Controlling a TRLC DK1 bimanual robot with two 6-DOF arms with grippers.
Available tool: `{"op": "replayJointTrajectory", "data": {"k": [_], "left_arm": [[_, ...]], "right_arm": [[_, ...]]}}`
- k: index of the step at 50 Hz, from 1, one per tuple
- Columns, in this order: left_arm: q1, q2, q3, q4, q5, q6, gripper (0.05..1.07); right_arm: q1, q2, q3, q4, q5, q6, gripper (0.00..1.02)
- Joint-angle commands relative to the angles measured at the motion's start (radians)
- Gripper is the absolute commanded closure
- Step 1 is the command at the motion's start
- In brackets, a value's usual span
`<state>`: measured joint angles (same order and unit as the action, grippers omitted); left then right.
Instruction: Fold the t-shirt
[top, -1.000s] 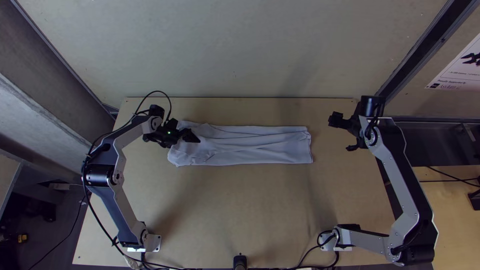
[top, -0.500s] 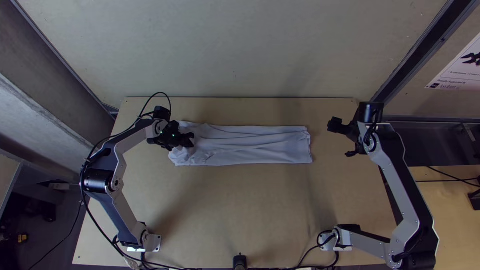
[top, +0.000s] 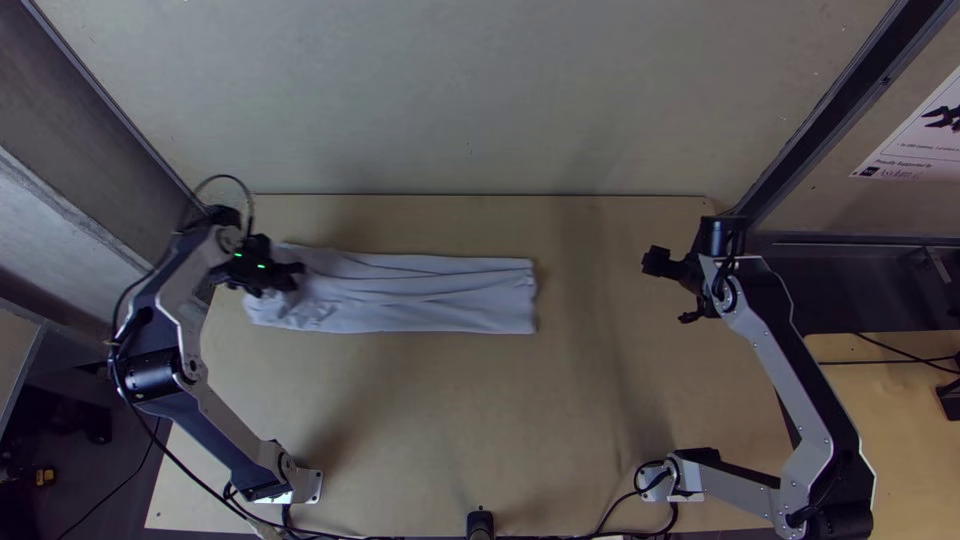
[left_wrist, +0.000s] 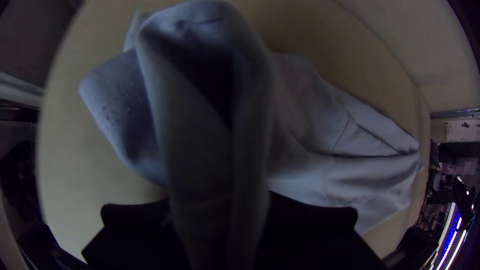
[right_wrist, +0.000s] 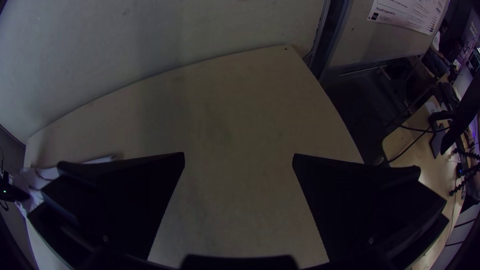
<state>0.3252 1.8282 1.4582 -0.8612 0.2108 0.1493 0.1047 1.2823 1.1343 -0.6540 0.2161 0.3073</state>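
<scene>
Folded shirt (top: 430, 292) dragged twd L side of table (top: 480, 420), L gripper (top: 292, 279) clamping its bunched end; R gripper (top: 667, 290) spread, well apart. Risk: one-sided pull, far end unheld, may skew layers.

A pale wall (top: 470, 100) stands behind the table (top: 600, 420), a printed poster (top: 925, 135) alongside.

The cloth (top: 430, 295) is plain pale lavender-grey; the table (top: 480, 420) light tan.
</scene>
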Motion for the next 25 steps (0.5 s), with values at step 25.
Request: {"op": "replayJointTrajectory", "data": {"k": [25], "left_arm": [[0.049, -0.124, 0.223, -0.145, -0.248, 0.256, 1.05]], "right_arm": [[0.010, -0.026, -0.051, 0.034, -0.006, 0.019, 0.03]]}}
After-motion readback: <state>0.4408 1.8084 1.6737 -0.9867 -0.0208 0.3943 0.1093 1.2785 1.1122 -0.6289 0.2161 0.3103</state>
